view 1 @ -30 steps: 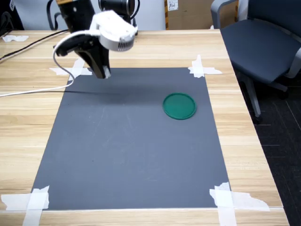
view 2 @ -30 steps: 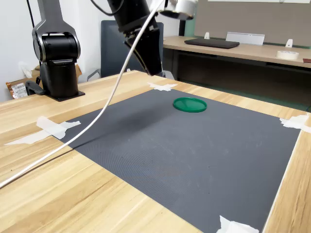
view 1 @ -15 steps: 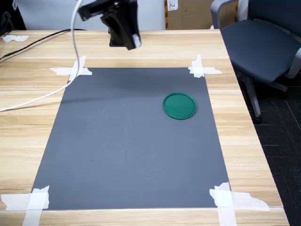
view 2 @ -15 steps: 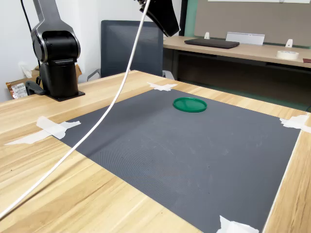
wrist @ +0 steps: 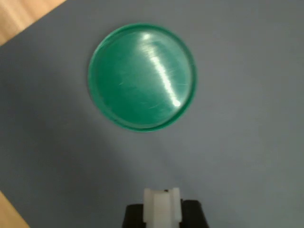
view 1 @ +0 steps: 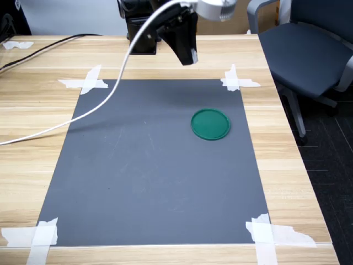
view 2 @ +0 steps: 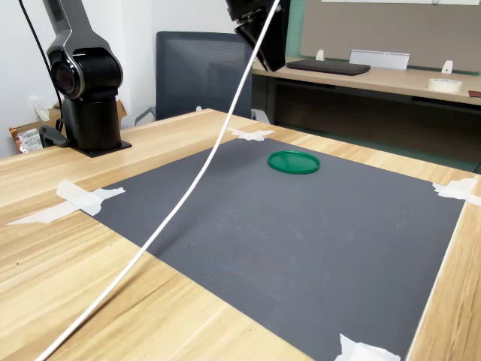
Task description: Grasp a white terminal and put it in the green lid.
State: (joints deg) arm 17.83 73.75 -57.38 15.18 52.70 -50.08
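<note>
The green lid (wrist: pixel 141 77) looks like smooth, glossy plastic: in the wrist view a bright streak of reflected light crosses its flat face, along with fine scratches. The white terminal (wrist: pixel 162 205) is pale, slightly milky plastic with a dull sheen. The dark grey mat (view 1: pixel 154 176) is matt and shows a fine woven-like grain in the second exterior view. The table (view 1: pixel 309 182) has a pale wood-grain top with a low satin finish. The corner tape strips (view 1: pixel 237 80) look papery, creased and matt. The white cable (view 2: pixel 188 203) has a smooth sheath
</note>
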